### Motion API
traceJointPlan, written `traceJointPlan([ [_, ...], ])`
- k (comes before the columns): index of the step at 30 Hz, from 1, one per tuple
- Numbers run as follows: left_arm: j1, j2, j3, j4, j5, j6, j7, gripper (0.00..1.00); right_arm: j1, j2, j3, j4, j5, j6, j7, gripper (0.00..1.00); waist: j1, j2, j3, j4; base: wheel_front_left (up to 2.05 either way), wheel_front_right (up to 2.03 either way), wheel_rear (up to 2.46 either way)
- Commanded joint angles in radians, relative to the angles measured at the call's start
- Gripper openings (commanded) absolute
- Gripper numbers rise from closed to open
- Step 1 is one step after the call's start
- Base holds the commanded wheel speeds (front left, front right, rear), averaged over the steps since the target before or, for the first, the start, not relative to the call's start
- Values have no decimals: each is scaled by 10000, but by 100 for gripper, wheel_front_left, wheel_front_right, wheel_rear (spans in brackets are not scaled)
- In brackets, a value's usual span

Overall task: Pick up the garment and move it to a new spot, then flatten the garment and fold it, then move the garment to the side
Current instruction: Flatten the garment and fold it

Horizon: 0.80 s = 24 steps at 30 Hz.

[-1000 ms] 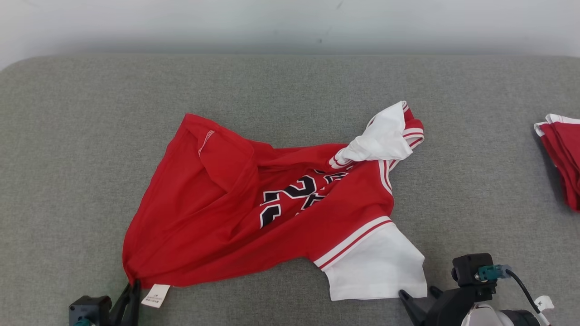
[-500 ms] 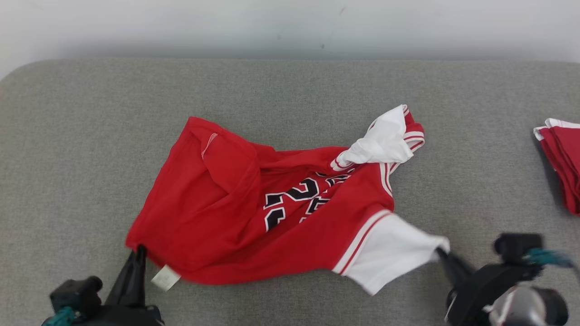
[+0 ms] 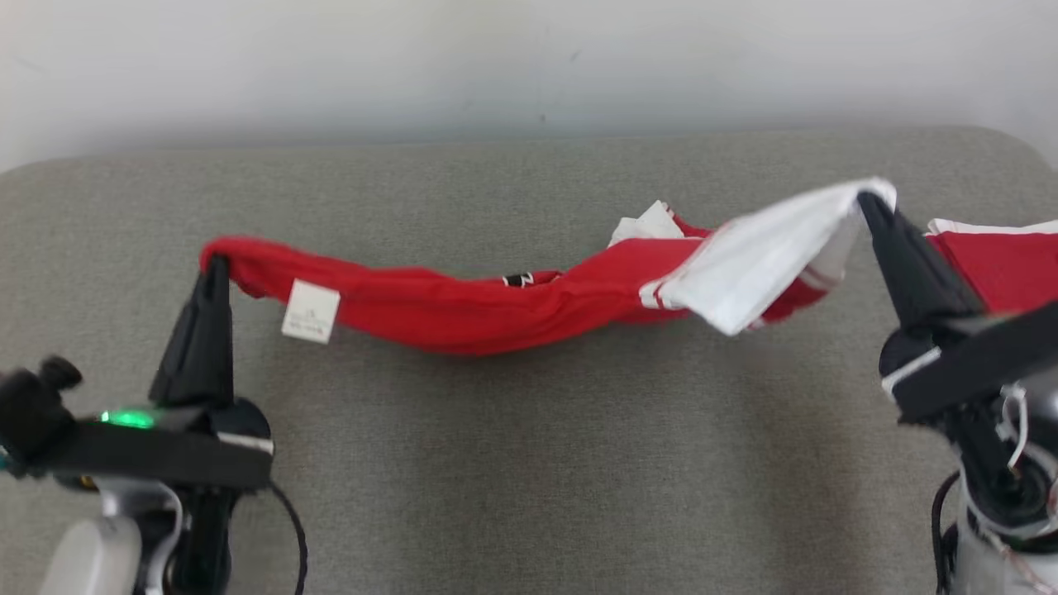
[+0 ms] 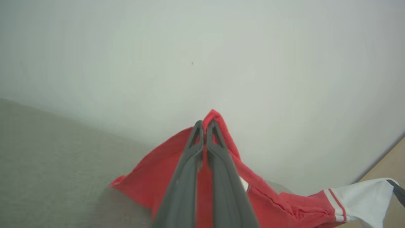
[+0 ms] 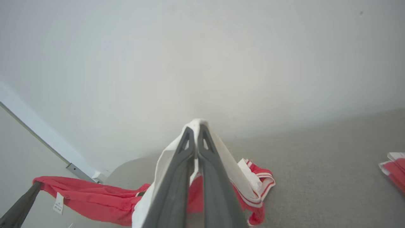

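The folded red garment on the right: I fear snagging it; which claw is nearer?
Right. The right claw, shut on the white sleeve of the jersey, sits just left of the folded garment; the left claw grips the jersey far to the left.

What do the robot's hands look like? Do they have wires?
The left gripper and right gripper each have two long, dark, pointed fingers on a black block. The left block carries a green light and a black cable; the right has thin white wires. The left forearm is pale grey.
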Motion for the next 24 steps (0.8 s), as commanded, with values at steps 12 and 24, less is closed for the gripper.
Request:
traceJointPlan([
  [12,-4501,295,1165,-1439,-3130,1163,2944,0,-5236,-339,74,796,734,-9,365,0,-1,0,2024,-1301,0,0,0],
  [24,-9783,535,1372,1282,-2329,1903,2390,0,-9723,-854,627,4923,-991,-7,-2934,0,-1,0,4648,-1870,0,0,0],
])
